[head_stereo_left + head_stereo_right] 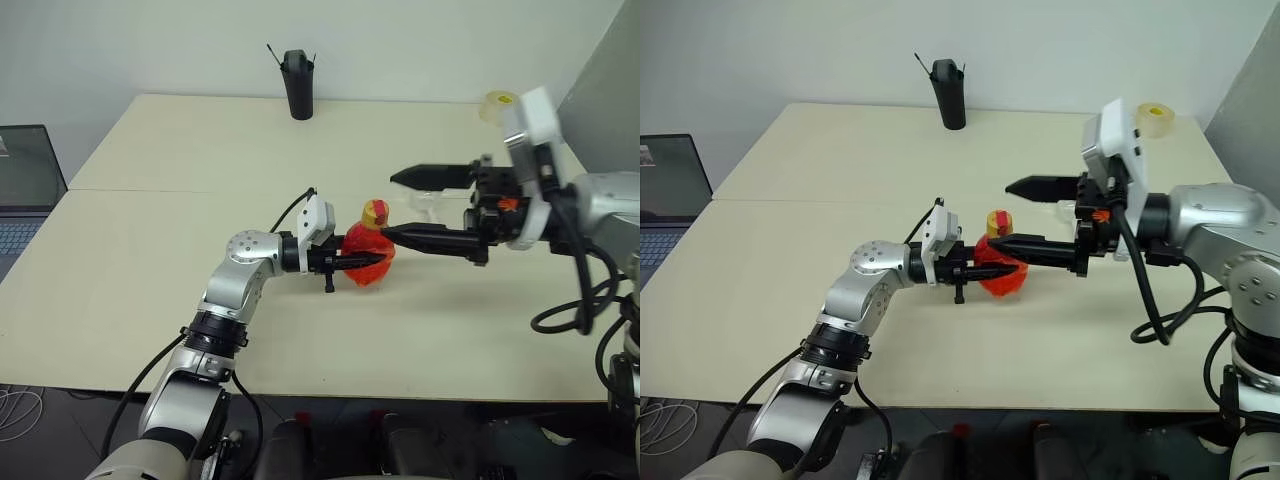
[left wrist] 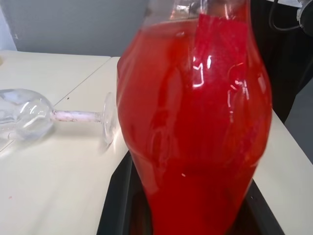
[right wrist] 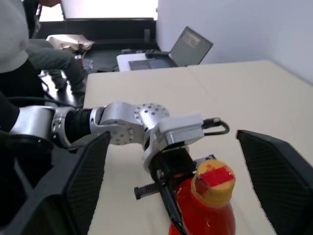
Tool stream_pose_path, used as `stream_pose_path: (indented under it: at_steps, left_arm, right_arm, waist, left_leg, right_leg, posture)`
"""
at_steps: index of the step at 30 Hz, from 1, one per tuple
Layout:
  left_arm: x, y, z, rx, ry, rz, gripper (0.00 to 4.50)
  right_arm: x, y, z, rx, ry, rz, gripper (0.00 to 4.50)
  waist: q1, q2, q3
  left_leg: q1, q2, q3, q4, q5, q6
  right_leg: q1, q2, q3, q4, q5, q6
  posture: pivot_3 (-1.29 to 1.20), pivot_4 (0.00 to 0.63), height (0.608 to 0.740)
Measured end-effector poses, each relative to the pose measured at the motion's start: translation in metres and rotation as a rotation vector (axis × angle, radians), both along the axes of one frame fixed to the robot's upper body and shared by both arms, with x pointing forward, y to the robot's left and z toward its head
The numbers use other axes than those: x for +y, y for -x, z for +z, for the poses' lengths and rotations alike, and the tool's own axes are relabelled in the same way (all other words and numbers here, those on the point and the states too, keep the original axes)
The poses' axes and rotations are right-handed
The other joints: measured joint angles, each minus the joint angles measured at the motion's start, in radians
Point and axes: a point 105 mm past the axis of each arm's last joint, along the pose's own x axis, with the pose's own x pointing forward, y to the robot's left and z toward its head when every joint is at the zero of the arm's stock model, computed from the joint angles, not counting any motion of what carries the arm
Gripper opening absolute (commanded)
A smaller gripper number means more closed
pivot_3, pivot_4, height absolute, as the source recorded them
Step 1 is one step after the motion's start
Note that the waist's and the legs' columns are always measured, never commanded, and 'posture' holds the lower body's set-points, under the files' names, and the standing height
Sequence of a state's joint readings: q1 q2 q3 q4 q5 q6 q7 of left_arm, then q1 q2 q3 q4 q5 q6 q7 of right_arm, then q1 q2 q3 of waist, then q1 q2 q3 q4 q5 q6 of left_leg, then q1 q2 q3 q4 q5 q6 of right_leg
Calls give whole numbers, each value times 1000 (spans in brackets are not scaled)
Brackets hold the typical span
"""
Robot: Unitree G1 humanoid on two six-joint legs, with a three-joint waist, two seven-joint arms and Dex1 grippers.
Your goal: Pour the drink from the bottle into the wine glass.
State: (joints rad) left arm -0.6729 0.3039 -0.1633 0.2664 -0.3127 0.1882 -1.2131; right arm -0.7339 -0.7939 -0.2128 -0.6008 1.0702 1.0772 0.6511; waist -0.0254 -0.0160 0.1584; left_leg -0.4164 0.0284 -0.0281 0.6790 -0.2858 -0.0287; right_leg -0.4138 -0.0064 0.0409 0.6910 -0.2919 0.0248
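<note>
A small clear bottle [image 1: 362, 272] full of red drink [image 2: 195, 127] stands upright just above the table, with its tan cap [image 1: 375, 212] on. My left gripper [image 1: 378, 260] reaches in from the left and is shut on the bottle's belly. My right gripper [image 1: 390, 206] comes in from the right at cap height. It is open, with one finger at the back and one at the front, and the cap [image 3: 212, 178] sits beyond and between its fingers [image 3: 88, 181] without touching them. The wine glass [image 2: 29, 115] lies on its side on the table behind the bottle, and it is empty.
A tall black cup [image 1: 298, 85] stands at the table's far edge and a tape roll [image 1: 497, 103] sits at the far right corner. A laptop [image 1: 25, 185] rests off the table's left side. A seated person [image 3: 29, 44] is near the table's left end.
</note>
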Motion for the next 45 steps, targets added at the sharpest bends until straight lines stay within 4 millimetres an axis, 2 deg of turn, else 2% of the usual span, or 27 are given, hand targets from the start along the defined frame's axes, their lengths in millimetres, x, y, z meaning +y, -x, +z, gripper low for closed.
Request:
stream_pose_path:
  at_steps: [3,6,10,18,23,29,39,45]
  left_arm:
    - [1,-1,-2,10,-3,1,772]
    - [-3,1,-3,17,7,-15,772]
    - [-8,4,-3,22,13,-43,772]
    - [-8,7,-4,23,9,-65,772]
    - [-11,10,-4,20,-2,-86,772]
    - [-13,15,2,-6,-11,-108,772]
    - [-11,15,2,-5,-18,-98,772]
    - [-11,13,1,5,-20,-84,771]
  right_arm:
    - [-9,-3,-15,29,-26,-175,4500]
    - [-4,-4,-29,59,-57,-267,4500]
    - [2,-10,-35,84,-95,-329,4500]
    - [18,-16,-48,130,-74,-280,4500]
    - [18,-34,-59,159,-60,-255,4500]
    - [20,-45,-51,111,-51,-176,4500]
    - [13,-51,-56,115,-16,-124,4500]
    - [-7,-45,-54,113,-7,-155,4500]
  waist:
    - [0,0,0]
    - [-3,0,0]
    - [-6,0,0]
    - [-4,0,0]
    - [-4,0,0]
    - [-5,0,0]
    - [-4,0,0]
    - [-3,0,0]
  left_leg:
    - [1,0,0,0,0,0]
    - [1,0,0,0,0,0]
    - [2,0,0,0,0,0]
    - [1,-1,0,0,0,0]
    - [1,-1,0,0,0,0]
    - [2,-1,0,0,0,0]
    - [1,0,0,0,0,0]
    - [1,0,0,0,0,0]
  right_leg:
    - [1,0,0,0,0,0]
    - [1,1,1,0,0,0]
    - [1,2,1,0,0,0]
    - [1,2,0,0,0,0]
    - [1,2,0,-1,0,0]
    - [1,2,0,-1,0,0]
    - [1,1,0,-1,0,0]
    - [1,1,0,-1,0,0]
  posture:
    - [0,150,740]
    - [0,150,740]
    - [0,150,740]
    - [0,150,740]
    - [0,150,740]
    - [0,150,740]
    - [0,150,740]
    - [0,150,740]
